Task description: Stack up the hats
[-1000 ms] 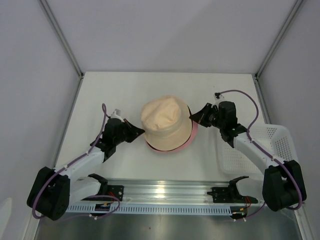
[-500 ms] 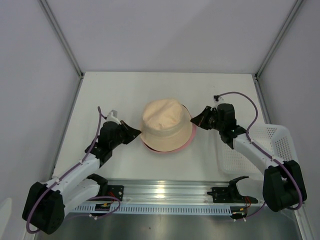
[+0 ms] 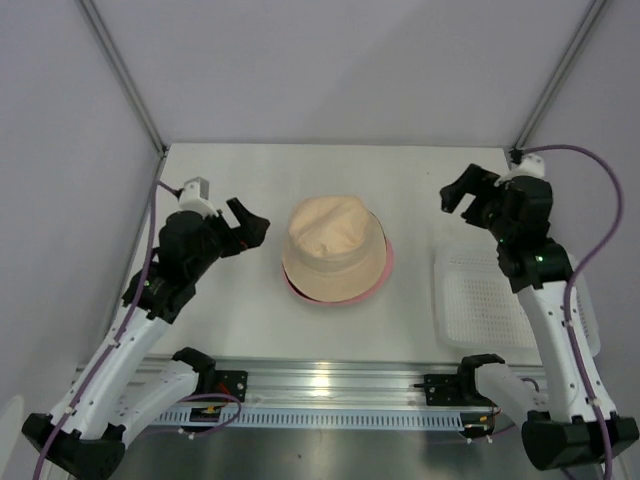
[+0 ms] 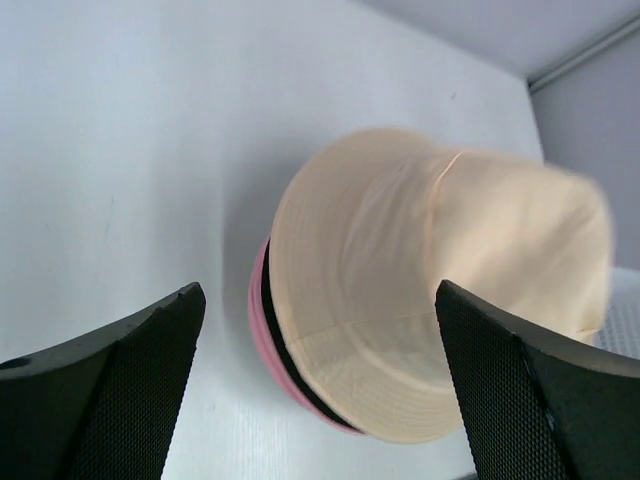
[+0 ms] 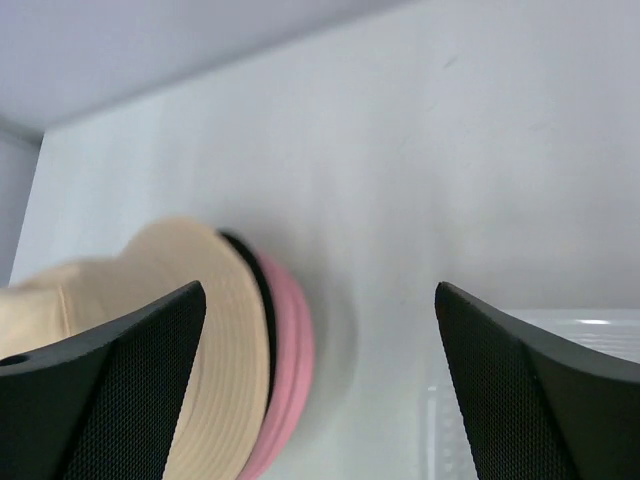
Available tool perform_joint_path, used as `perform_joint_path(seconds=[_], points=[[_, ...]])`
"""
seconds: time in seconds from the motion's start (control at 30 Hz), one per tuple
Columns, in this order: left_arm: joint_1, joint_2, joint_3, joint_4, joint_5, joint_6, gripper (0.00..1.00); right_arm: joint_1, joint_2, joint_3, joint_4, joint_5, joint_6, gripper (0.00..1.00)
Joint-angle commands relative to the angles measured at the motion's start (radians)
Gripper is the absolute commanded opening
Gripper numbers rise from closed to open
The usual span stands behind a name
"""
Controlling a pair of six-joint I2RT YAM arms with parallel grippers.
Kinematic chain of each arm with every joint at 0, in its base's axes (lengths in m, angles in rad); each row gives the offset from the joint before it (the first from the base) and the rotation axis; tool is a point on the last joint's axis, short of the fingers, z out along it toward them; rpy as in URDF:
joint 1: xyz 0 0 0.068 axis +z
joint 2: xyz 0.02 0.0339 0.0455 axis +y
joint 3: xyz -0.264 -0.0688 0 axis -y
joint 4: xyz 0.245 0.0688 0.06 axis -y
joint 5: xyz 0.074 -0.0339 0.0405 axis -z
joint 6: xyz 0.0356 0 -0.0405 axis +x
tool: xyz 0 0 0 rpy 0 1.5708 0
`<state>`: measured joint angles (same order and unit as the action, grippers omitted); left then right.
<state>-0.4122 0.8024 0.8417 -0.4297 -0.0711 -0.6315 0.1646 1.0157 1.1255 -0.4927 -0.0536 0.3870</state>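
Note:
The hats sit in one pile at the middle of the table. A beige hat (image 3: 335,245) is on top, with a thin black brim (image 3: 293,291) under it and pink brims (image 3: 385,272) at the bottom. My left gripper (image 3: 246,220) hangs open to the left of the pile, raised and apart from it. My right gripper (image 3: 463,196) hangs open well to the right and further back, holding nothing. The left wrist view shows the beige hat (image 4: 430,260) over the black brim (image 4: 268,310) and pink brim (image 4: 256,300). In the right wrist view the pile's pink edge (image 5: 297,350) shows low on the left.
A white mesh tray (image 3: 500,300) lies on the table's right side, under the right arm, and its corner (image 5: 560,400) shows in the right wrist view. White walls close in the table on three sides. The metal rail (image 3: 330,385) runs along the near edge.
Both grippers have opened, let go of the beige hat's brim and drawn up and away, the left one to the left, the right one to the back right. The pile stays put.

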Motion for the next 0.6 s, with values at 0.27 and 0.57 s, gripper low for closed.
perform_joint_path(seconds=[0.27, 0.57], points=[[0.0, -0.005, 0.39, -0.245, -0.093, 0.354, 0.99, -0.1, -0.138, 0.014, -0.052, 0.227, -0.085, 1.0], [0.0, -0.109, 0.238, -0.182, -0.078, 0.362, 0.99, -0.1, -0.184, -0.089, -0.004, 0.087, -0.096, 0.99]])
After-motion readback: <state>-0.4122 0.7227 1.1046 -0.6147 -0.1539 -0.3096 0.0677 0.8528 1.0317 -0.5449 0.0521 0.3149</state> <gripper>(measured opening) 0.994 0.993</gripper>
